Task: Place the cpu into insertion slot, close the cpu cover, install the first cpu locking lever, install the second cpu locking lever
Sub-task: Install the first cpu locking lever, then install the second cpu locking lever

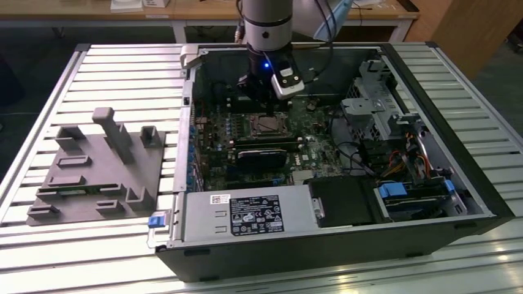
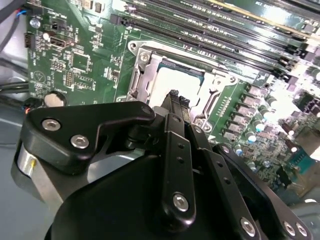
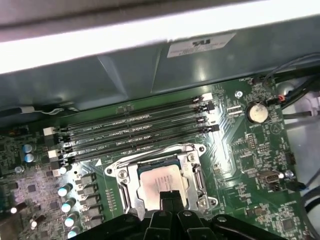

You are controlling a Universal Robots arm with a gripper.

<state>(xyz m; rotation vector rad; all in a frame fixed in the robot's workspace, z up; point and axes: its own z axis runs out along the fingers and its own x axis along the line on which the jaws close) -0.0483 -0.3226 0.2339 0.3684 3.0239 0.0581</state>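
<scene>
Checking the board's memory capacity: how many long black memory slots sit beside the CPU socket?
4. In the first wrist view the memory slots run parallel, side by side, between the insertion slot and the case wall. All four look empty.

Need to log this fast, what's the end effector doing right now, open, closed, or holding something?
End effector: closed, fingertips together and holding nothing, poised just over the cpu that sits in the insertion slot.
</scene>
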